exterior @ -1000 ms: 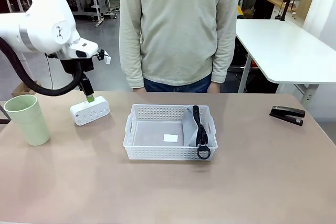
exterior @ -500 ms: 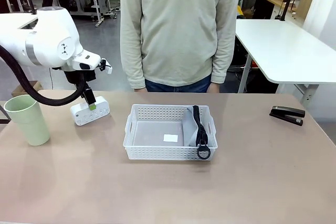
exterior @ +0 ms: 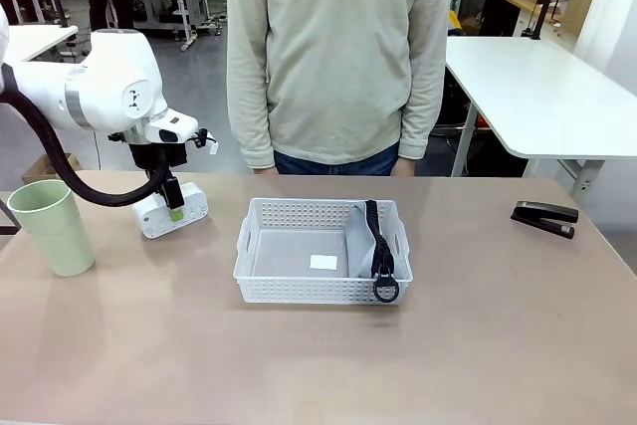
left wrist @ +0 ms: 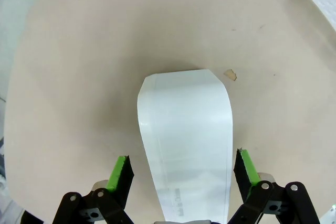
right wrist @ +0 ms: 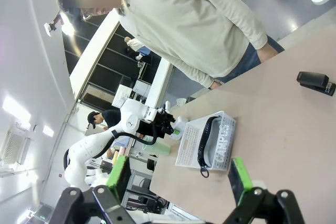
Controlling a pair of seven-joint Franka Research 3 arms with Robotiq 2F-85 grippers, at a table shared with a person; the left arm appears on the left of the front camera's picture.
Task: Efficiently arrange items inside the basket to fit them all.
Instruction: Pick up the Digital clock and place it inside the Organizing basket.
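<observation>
We had our left gripper [left wrist: 182, 158] spread wide astride the small white boxy device [exterior: 154, 218] at far left, right gripper [right wrist: 180, 176] gaping empty, grey fabric zip pouch [exterior: 360, 241] lying in the white perforated plastic basket [exterior: 318, 204].

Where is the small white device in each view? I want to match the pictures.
Front view: the white device lies far left, under the left gripper.
Left wrist view: the device sits bottom centre, between the open jaws.
Right wrist view: small and far, just beyond the basket; hard to make out.
Shared landmark: the left gripper above it.
</observation>
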